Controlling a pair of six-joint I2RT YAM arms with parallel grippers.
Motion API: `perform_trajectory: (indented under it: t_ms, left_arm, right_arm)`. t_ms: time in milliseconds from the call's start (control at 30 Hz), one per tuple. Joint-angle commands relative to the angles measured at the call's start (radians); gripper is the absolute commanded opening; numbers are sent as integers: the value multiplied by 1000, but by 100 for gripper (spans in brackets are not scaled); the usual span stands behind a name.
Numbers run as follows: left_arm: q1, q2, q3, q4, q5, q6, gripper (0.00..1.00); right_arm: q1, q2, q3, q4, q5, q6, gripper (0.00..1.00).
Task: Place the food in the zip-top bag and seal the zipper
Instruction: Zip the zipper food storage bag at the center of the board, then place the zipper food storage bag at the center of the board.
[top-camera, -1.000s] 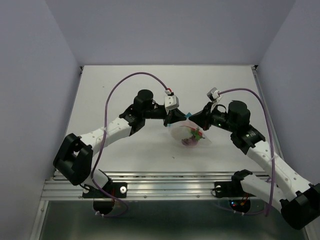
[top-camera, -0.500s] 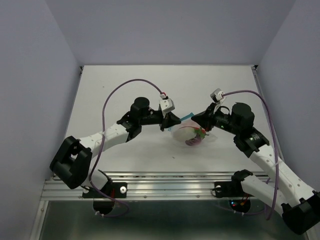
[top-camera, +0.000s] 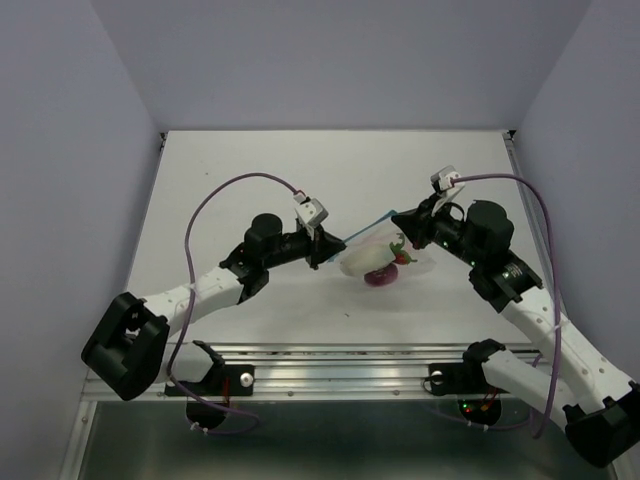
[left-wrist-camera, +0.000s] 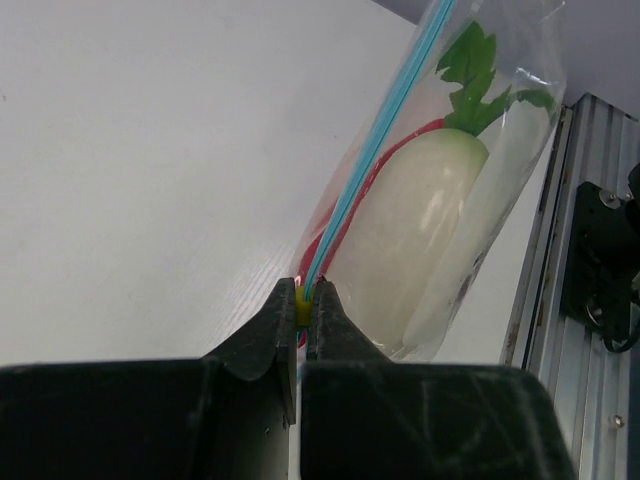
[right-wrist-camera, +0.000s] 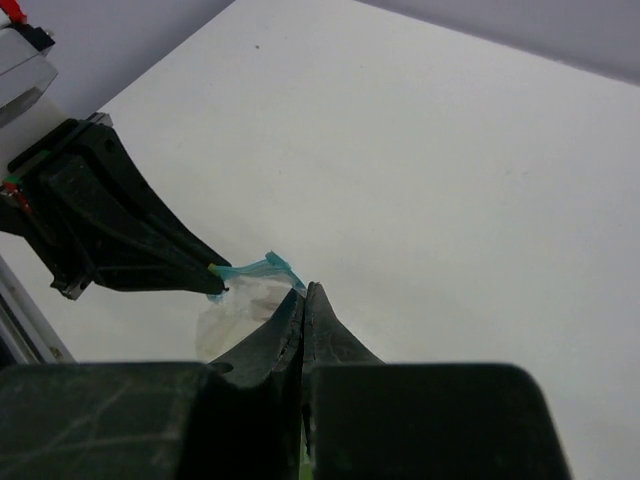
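Mid-frame, left gripper (left-wrist-camera: 305, 305) and right gripper (right-wrist-camera: 304, 292) pinch zipper (left-wrist-camera: 380, 135) ends, strip taut; overpull may slip strip out, zip-top bag (left-wrist-camera: 535, 50) stays unsealed.

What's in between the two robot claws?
The blue zipper, pulled straight from the left gripper to the right gripper, both pinched shut on it. The clear bag of food trails from it. The top view shows this.

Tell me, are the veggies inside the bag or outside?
Inside. The white radish lies within the clear bag beside the blue zipper; the purple onion and red chili show through it too.
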Motion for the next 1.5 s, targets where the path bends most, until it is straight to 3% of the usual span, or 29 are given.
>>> perform_trajectory:
  t_ms: [0, 500, 600, 800, 933, 967, 1033, 1067, 1100, 1133, 1167, 1200, 1233, 1267, 1333, 1367, 1467]
  left_arm:
    - [34, -1, -70, -117, -127, -46, 0]
    - [34, 59, -38, -303, -383, -225, 0]
    - [34, 40, -41, -298, -383, -230, 0]
    - [35, 30, 25, -307, -311, -228, 0]
    - [34, 39, 53, -323, -285, -231, 0]
    - [35, 59, 53, -342, -268, -251, 0]
    - [35, 72, 47, -355, -259, -261, 0]
    - [35, 79, 44, -355, -259, -273, 5]
    - [35, 83, 39, -355, -260, -280, 14]
    - [35, 86, 32, -344, -259, -300, 43]
    - [37, 85, 27, -343, -266, -307, 58]
    - [38, 83, 27, -346, -271, -311, 76]
    - [40, 79, 33, -358, -281, -319, 99]
    - [43, 67, 53, -391, -309, -320, 99]
    - [47, 48, 85, -433, -347, -322, 99]
    - [50, 21, 122, -456, -382, -327, 99]
    - [66, -62, 182, -525, -481, -347, 99]
  right_arm:
    - [-16, -1, 147, 177, 193, -63, 1]
    - [-16, 70, 212, 176, 408, -68, 1]
    - [-16, 90, 208, 174, 359, -86, 1]
    - [-16, 205, 179, 142, 87, -57, 1]
    - [-16, 343, 173, 121, 107, 7, 1]
    - [-16, 490, 225, 54, 151, 48, 4]
    - [-16, 518, 254, 45, 168, 58, 7]
    - [-16, 544, 271, 36, 171, 67, 9]
    - [-16, 568, 287, 24, 178, 79, 19]
    - [-16, 608, 299, 21, 179, 89, 24]
    - [-16, 623, 319, 15, 187, 95, 30]
    - [-16, 633, 328, 10, 185, 104, 50]
    - [-16, 642, 339, 6, 188, 109, 58]
    - [-16, 641, 356, -7, 194, 116, 75]
    - [-16, 612, 362, -14, 222, 125, 89]
    - [-16, 595, 357, -16, 272, 141, 100]
    - [-16, 500, 331, -22, 394, 184, 100]
